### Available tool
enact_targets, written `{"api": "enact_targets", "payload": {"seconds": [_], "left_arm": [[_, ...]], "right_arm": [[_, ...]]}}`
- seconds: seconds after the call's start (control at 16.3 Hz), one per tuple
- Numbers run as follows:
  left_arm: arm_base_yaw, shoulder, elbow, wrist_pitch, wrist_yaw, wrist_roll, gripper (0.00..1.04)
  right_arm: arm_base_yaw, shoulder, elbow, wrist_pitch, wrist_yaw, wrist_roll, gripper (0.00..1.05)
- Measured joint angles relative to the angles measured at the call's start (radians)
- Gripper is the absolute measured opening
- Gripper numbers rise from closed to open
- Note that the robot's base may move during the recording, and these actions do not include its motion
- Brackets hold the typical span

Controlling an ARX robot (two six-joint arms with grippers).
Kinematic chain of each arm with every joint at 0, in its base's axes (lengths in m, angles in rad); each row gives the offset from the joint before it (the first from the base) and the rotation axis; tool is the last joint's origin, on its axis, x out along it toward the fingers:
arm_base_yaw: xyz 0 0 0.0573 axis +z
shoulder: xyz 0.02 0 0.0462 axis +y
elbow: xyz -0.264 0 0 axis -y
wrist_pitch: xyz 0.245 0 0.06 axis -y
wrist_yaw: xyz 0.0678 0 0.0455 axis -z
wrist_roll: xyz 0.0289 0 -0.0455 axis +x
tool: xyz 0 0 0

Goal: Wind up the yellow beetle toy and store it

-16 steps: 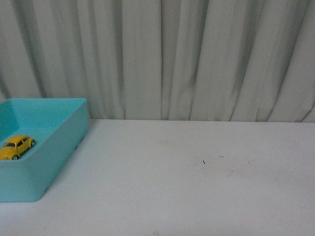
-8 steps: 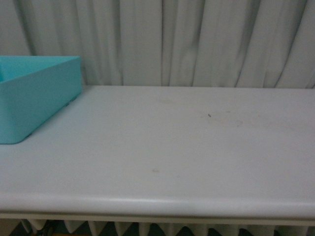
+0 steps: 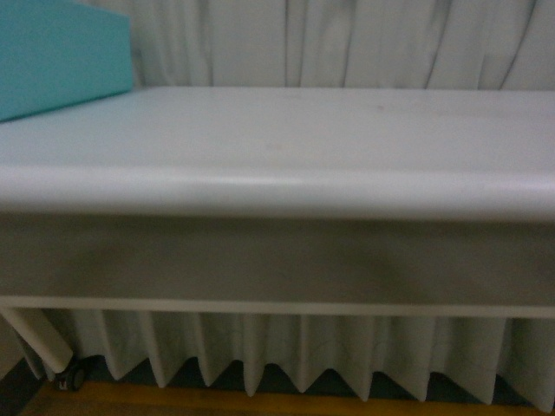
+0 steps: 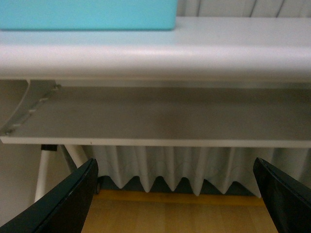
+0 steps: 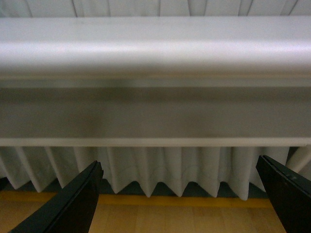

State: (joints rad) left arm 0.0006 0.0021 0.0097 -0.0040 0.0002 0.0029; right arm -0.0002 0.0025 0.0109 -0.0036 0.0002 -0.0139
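Below the table (image 3: 277, 195) edge, the left end effector (image 4: 177, 194) and right end effector (image 5: 180, 196) both hang with fingers spread wide, empty. Farther out, a turquoise bin (image 3: 61, 56) sits on the table's left part. Its inside is hidden, so the yellow beetle toy's place and heading cannot be told.

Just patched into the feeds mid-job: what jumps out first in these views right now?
The rounded front edge of the white table fills all three views, seen from low, level with its edge. A turquoise plastic bin sits on its far left corner; its inside is hidden. Both claws hang below table height, the left claw and the right claw open and empty above a wooden floor.
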Motion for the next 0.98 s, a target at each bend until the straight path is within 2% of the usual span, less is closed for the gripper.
{"api": "enact_targets", "payload": {"seconds": [0.98], "left_arm": [[0.000,0.000,0.000,-0.001,-0.001,0.000,0.98]], "right_arm": [[0.000,0.000,0.000,-0.001,0.000,0.003,0.98]]}}
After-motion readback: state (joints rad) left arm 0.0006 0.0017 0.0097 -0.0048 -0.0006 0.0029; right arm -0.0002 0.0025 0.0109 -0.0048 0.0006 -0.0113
